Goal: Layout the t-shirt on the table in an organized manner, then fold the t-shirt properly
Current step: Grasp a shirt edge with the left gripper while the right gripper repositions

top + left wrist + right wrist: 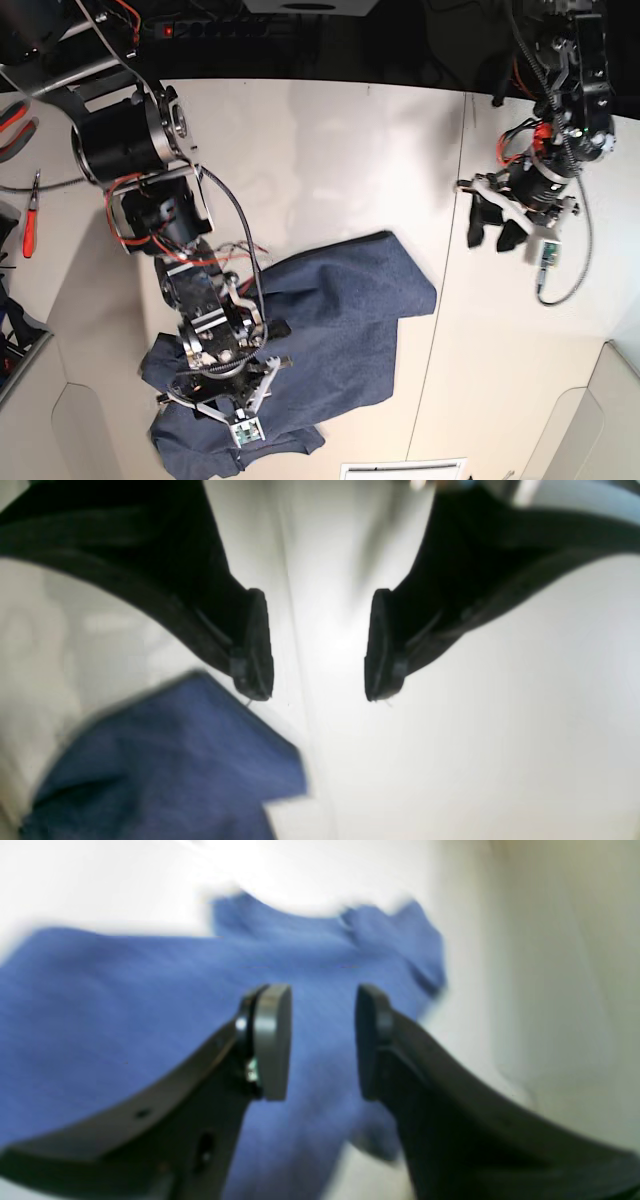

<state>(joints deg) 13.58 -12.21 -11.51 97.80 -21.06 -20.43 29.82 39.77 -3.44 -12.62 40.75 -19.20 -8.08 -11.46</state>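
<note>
Over the rumpled navy-blue cotton t-shirt, lying beside the matte white table's dark seam | your right gripper is hovering half-open, empty | left gripper is waiting half-open, away across that seam | pinch one hem corner, drag flat.

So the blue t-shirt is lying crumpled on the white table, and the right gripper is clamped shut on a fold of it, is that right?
Not quite. The t-shirt does lie crumpled on the white table, but the right gripper is not clamped on it. The right wrist view shows its jaws standing apart above the cloth, with nothing between them.
</note>
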